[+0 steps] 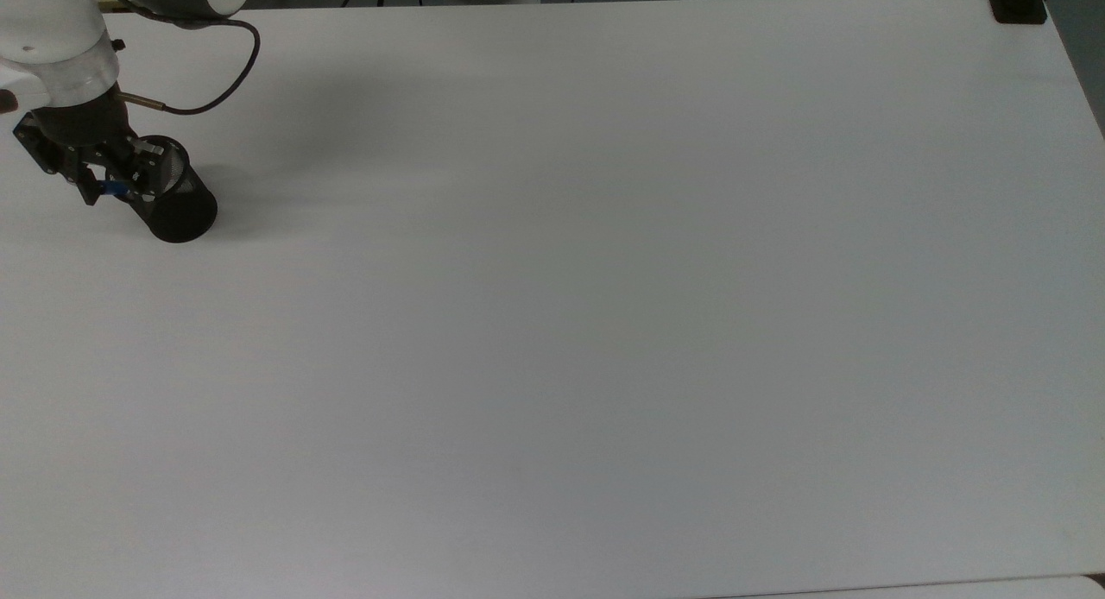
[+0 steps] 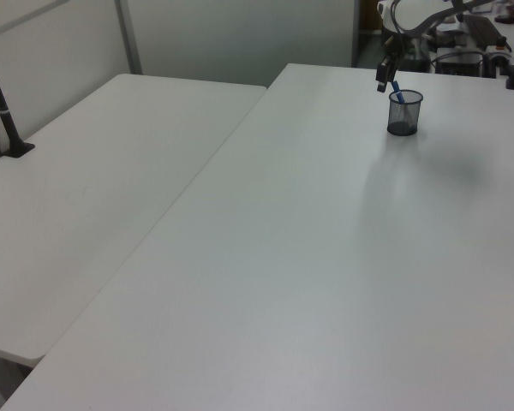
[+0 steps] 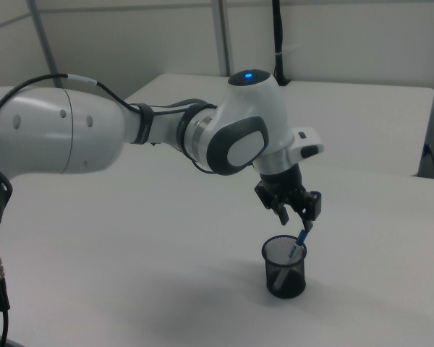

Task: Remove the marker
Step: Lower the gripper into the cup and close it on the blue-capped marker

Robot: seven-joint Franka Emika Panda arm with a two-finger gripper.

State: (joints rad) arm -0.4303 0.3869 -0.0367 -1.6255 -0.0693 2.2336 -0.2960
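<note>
One gripper (image 3: pixel 301 215), part open by marker (image 3: pixel 298 246).

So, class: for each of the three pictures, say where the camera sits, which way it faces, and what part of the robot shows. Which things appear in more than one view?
Top view: high above the table, looking down; the white arm and pincer sit at the top view's upper left, over the mesh cup.
Left view: low at the table's far end, looking along it to the distant cup and pincer.
Right view: close beside the arm, facing its wrist, the pincer and the marker.
Shared: cup, marker, pincer.
</note>
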